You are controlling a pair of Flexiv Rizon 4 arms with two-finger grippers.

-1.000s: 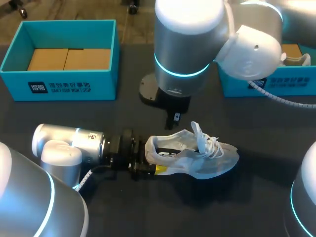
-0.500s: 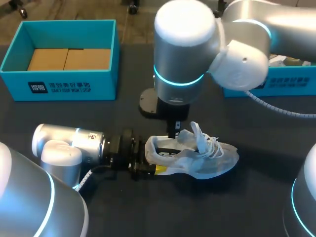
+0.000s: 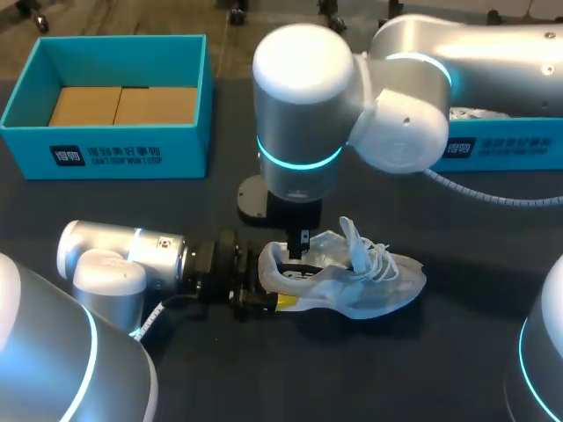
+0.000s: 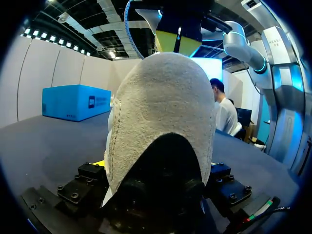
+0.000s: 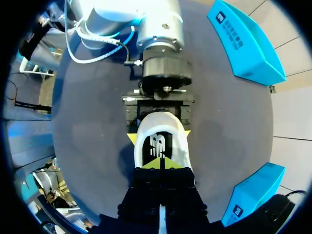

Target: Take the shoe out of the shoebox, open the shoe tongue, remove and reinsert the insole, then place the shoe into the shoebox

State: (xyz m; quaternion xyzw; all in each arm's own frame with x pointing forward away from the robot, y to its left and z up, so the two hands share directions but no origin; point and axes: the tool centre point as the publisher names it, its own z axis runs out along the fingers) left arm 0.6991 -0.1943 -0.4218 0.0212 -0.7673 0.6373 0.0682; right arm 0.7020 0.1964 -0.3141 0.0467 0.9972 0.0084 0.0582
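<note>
- Head view, far left of the dark desk (image 3: 132, 202): the left shoebox (image 3: 106, 154) stands teal and open at the top, with brown cardboard on its floor.
- Nearer to us, our left arm (image 3: 123, 259) comes in from the left and lies low along the desk, pointing right.
- Our left fingers (image 3: 283, 301) are clenched on the heel of the shoe (image 3: 369, 286). In the right wrist view a yellow tip (image 5: 131, 139) shows at each side of the heel, both against it.
- In the left wrist view the pale heel fills the space between the fingers' black blocks.
- The shoe, pale grey with white laces (image 3: 374, 255), rests on the desk near the middle. Its opening faces up, heel to the left and toe to the right, well apart from both boxes.
- Its tongue (image 3: 352, 236) stands up, and the dark insole (image 5: 157, 144) shows inside the opening.
- Our right arm (image 3: 303, 97) reaches in from the right past the middle and hangs straight down over the heel end.
- Our right fingers (image 3: 303, 248) are pressed together, their tips at the shoe's opening. We cannot tell whether they touch the insole.
- At the far right the right shoebox (image 3: 506, 149), also teal, stands partly behind the right arm.
</note>
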